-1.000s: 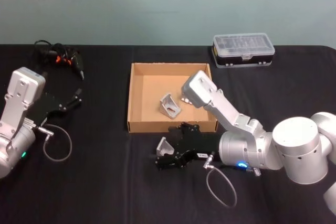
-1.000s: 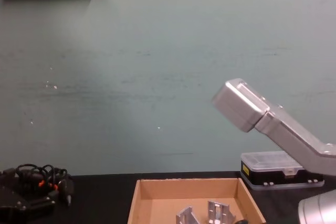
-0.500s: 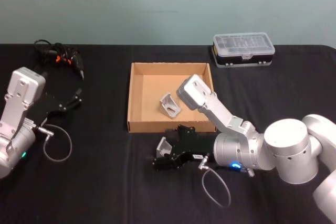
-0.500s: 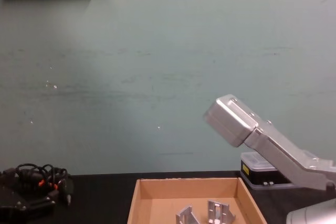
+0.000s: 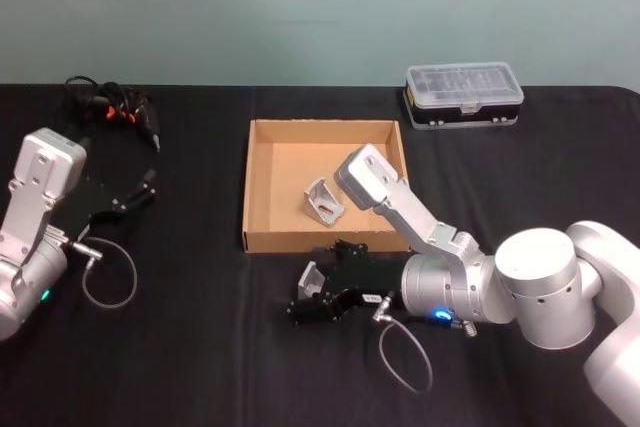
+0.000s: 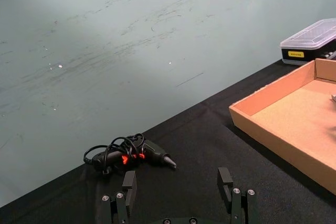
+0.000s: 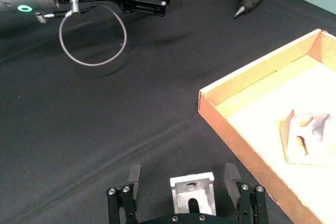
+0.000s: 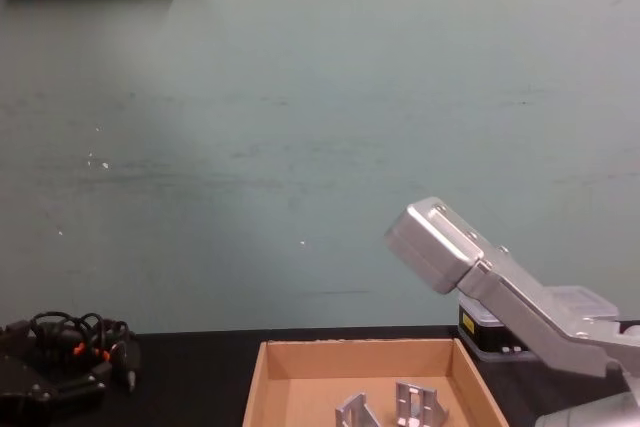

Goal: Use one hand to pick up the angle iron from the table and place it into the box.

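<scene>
While one angle iron [image 7: 192, 195] lies loose on the black counter [image 5: 200, 347], the job reads as partly done at best: approach looks finished, but grasp, lift, carry and drop are all left, judging by how things sit. Biggest item after the counter is the right arm [image 5: 540, 287], reaching in low from the robot's right w/ its wrist just in front of the box [image 5: 247, 187]. That tan box sits mid-counter, shallow and open-topped, w/ a boxed bracket [image 5: 322, 201] resting on its floor towards the middle; chest view hints at maybe a 2nd piece beside it, can't say for sure. Farther back on the right is the plastic case [image 5: 463, 95], lid closed, contents too small to make out. Far left corner has a corded tool [image 5: 110, 107] w/ orange bits, well apart from the work. Left end effector [image 6: 177, 174] is parked over the left side of the counter, fingers spread, holding nothing. Right end effector [image 7: 183, 172] is down at counter level, fingers wide apart and straddling the angle iron, one finger each side w/ visible gaps, so nothing is gripped yet. The angle iron sits just in front of the box's near wall, outside it. Next, probably: close on it, raise it clear of the wall, move over the box floor and release.
</scene>
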Tool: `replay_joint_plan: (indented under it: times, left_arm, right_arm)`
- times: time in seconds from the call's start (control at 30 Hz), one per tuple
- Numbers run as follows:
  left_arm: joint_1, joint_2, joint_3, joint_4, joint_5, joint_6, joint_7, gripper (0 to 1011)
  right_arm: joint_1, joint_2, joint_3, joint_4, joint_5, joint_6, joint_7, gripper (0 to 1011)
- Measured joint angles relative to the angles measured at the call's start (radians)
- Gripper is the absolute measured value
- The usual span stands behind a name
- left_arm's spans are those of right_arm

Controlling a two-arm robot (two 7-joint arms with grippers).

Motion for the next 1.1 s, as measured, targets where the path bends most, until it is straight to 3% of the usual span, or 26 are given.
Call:
replay_joint_plan:
  times: [0.4,0.73,0.93,1.1]
  left_arm:
    - [0.000,0.000,0.000,0.000,0.000,0.000,0.000,1011]
    - [0.000,0.000,0.000,0.000,0.000,0.000,0.000,1011]
    - [0.000,0.000,0.000,0.000,0.000,0.000,0.000,1011]
    - [0.000,0.000,0.000,0.000,0.000,0.000,0.000,1011]
  right_arm:
    - [0.014,-0.015,-0.001,0.047,-0.004,-0.013,0.010,1000]
    - [0.012,-0.014,0.000,0.042,-0.005,-0.013,0.009,998]
    - [0.011,-0.013,0.000,0.039,-0.004,-0.012,0.008,888]
    - [0.010,-0.013,0.001,0.038,-0.004,-0.012,0.007,734]
